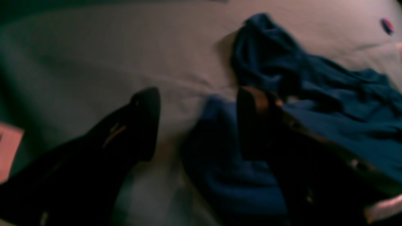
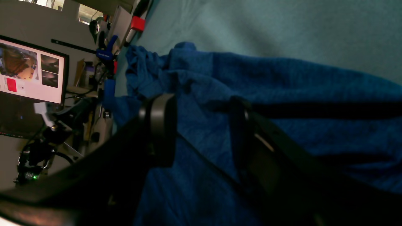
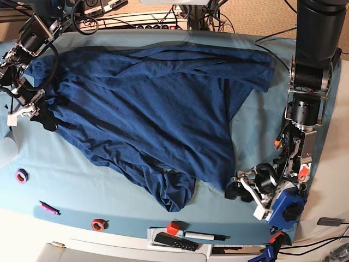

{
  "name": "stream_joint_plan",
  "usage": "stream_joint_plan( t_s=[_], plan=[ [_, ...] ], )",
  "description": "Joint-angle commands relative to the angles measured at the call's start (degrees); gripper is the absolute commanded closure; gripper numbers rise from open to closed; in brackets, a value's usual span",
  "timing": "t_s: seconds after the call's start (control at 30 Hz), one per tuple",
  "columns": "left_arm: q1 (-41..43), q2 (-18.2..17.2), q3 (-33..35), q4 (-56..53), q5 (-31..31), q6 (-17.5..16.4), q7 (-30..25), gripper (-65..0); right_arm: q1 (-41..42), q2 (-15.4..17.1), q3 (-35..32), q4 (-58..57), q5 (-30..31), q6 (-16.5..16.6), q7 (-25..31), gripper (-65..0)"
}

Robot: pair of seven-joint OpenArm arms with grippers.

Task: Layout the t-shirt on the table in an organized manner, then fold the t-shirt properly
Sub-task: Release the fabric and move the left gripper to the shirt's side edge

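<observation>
Jaws spread; t-shirt (image 3: 147, 103) stretched crosswise over table (image 3: 109, 188)

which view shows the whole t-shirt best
The base view: the t-shirt lies spread but rumpled across the table, outline mostly visible. The left wrist view shows only a blurred bunched part, and the right wrist view only close folds behind the right gripper.

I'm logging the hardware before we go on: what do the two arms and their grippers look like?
Both arms are black and silver metal with exposed cabling. The left arm has a thick black cylindrical upper link, silver round joints and small red parts near the left gripper. The left gripper's fingers are dark, flat and tapered. The right gripper is black, its arm trailing a looping black cable.
</observation>
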Motion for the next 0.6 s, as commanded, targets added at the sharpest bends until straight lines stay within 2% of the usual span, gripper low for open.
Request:
stream_joint_plan(
  t_s=[0.0, 0.1, 0.17, 0.27, 0.33, 0.4, 0.47, 0.57],
  plan=[
    [-2.14, -0.83, -0.22, 0.92, -0.92, -0.26, -0.63, -38.7, 0.96, 1.57, 0.15, 0.85, 1.55, 0.30, 0.68, -27.1],
    [-2.14, -2.36, -0.22, 0.92, -4.15, -0.52, 2.54, -38.6, 0.96, 1.57, 0.15, 0.85, 1.55, 0.30, 0.61, -27.1],
    [-2.12, -3.89, -0.22, 0.92, -10.10, -3.10, 8.09, -38.4, 0.96, 1.57, 0.15, 0.85, 1.55, 0.30, 0.44, -27.1],
    [-1.75, -5.99, -0.22, 0.92, -20.15, -9.25, 20.74, -37.5, 0.96, 1.57, 0.15, 0.85, 1.57, 0.30, 0.46, -27.1],
    [-1.09, -7.08, -0.22, 0.92, -26.62, -11.10, 30.18, -34.5, 0.96, 1.57, 0.15, 0.85, 1.57, 0.30, 0.46, -27.1],
    [0.26, -7.56, -0.22, 0.92, -30.95, -12.39, 37.07, -32.5, 0.96, 1.57, 0.15, 0.85, 1.57, 0.30, 0.48, -27.1],
    [2.43, -7.54, -0.22, 0.92, -32.28, -12.55, 39.39, -31.9, 0.96, 1.57, 0.15, 0.85, 1.60, 0.30, 0.50, -27.1],
    [6.38, -7.26, -0.22, 0.92, -32.35, -12.59, 38.36, -31.9, 0.96, 1.57, 0.15, 0.85, 1.57, 0.30, 0.46, -27.1]
  ],
)
